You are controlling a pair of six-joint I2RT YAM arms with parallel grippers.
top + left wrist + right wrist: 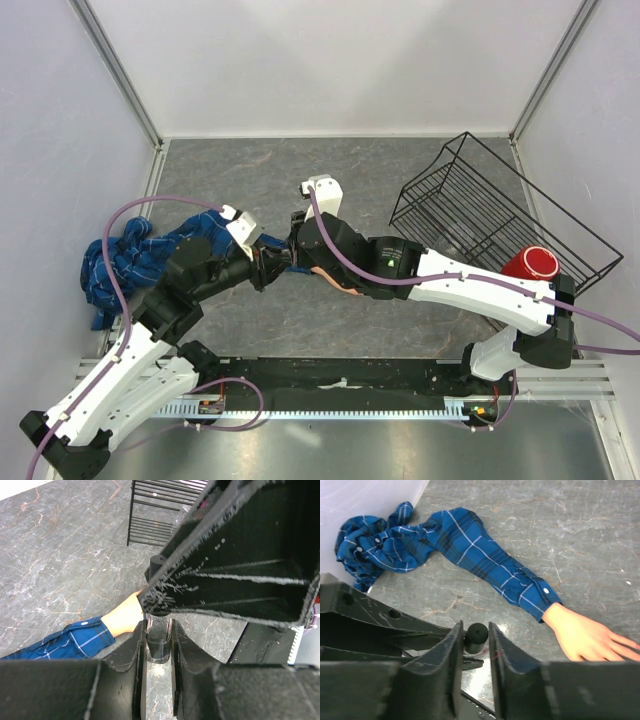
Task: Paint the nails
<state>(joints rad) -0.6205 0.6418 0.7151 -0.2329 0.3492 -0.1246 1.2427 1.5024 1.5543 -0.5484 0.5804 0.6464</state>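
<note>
My left gripper (268, 262) (159, 630) is shut on a small dark glass bottle (159, 642), held upright well above the table. The bottle's round black cap (476, 634) stands between the fingers of my right gripper (292, 250) (476, 630). One finger touches the cap and a thin gap shows at the other. The pale peach mannequin hand (590, 637) (125, 617) lies flat below the bottle, at the end of a blue plaid sleeve (485, 560) (150, 250). The nails do not show: the fingertips run off the frame edge or sit behind my arms.
A black wire rack (490, 215) (160, 515) lies tilted at the back right, with a red cup (530, 265) at its near end. The rest of the plaid shirt (370, 545) is bunched against the left wall.
</note>
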